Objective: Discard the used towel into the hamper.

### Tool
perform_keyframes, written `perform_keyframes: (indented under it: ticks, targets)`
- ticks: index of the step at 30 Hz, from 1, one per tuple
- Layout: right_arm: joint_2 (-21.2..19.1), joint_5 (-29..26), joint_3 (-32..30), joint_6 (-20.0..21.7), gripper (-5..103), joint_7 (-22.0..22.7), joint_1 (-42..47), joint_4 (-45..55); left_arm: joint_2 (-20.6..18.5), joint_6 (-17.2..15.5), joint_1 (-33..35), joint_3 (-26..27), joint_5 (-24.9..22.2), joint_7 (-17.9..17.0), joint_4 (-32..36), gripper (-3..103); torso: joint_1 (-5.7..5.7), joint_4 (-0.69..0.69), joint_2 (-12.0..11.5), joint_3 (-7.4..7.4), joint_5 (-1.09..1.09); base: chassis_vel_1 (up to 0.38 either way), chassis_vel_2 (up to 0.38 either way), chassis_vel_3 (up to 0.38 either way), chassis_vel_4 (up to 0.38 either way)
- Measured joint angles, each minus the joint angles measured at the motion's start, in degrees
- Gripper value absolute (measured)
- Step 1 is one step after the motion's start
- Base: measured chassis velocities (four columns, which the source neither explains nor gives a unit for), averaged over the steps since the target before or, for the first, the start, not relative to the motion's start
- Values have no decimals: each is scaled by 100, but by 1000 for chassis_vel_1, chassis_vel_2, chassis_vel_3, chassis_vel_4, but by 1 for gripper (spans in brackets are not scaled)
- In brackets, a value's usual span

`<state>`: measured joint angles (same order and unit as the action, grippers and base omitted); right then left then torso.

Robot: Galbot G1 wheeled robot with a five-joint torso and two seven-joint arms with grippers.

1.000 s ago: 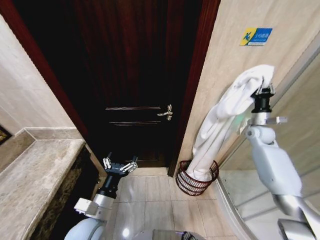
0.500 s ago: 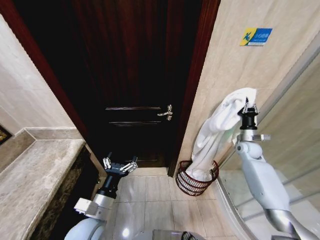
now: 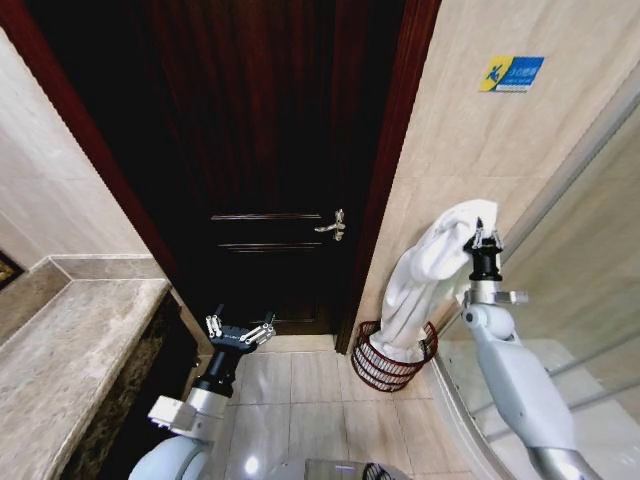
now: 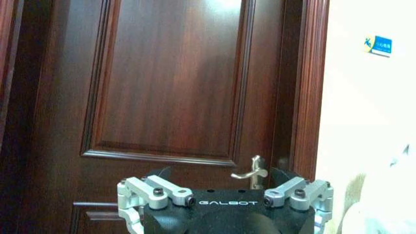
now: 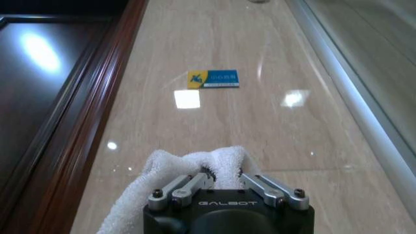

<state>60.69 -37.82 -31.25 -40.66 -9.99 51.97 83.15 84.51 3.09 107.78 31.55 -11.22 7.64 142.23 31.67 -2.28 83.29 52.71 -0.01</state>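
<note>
Nearest us, our left gripper (image 3: 239, 331) waits low with its fingers spread wide. Farther off, our right gripper (image 3: 484, 240) pinches the towel (image 3: 425, 285), which hangs long toward seven o'clock into the hamper (image 3: 385, 365).

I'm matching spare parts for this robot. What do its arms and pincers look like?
Both arms have smooth pale grey-white shells ending in a black cylindrical wrist. The left pincer and right pincer each have a black body with white "GALBOT" lettering and silvery metal linkage fingers fixed with dark screws. No loose cables are visible.
</note>
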Motion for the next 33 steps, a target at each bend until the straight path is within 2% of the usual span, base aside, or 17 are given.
perform_keyframes:
  ticks: [8, 19, 27, 33]
  targets:
    - [123, 10, 0, -2, 10, 2, 117, -156, 0, 0, 0, 0, 0, 0, 0, 100, 0, 0, 0, 0, 1, 0, 0, 0, 0]
    - [233, -162, 103, -171, 10, -80, 57, -921, 0, 0, 0, 0, 0, 0, 0, 100, 0, 0, 0, 1, 1, 0, 0, 0, 0]
    - [395, 174, 106, -406, 10, -74, 88, -1195, 0, 0, 0, 0, 0, 0, 0, 100, 0, 0, 0, 1, 1, 0, 0, 0, 0]
    - [489, 201, 113, -447, 10, -61, 212, -1179, 0, 0, 0, 0, 0, 0, 0, 100, 0, 0, 0, 1, 1, 0, 0, 0, 0]
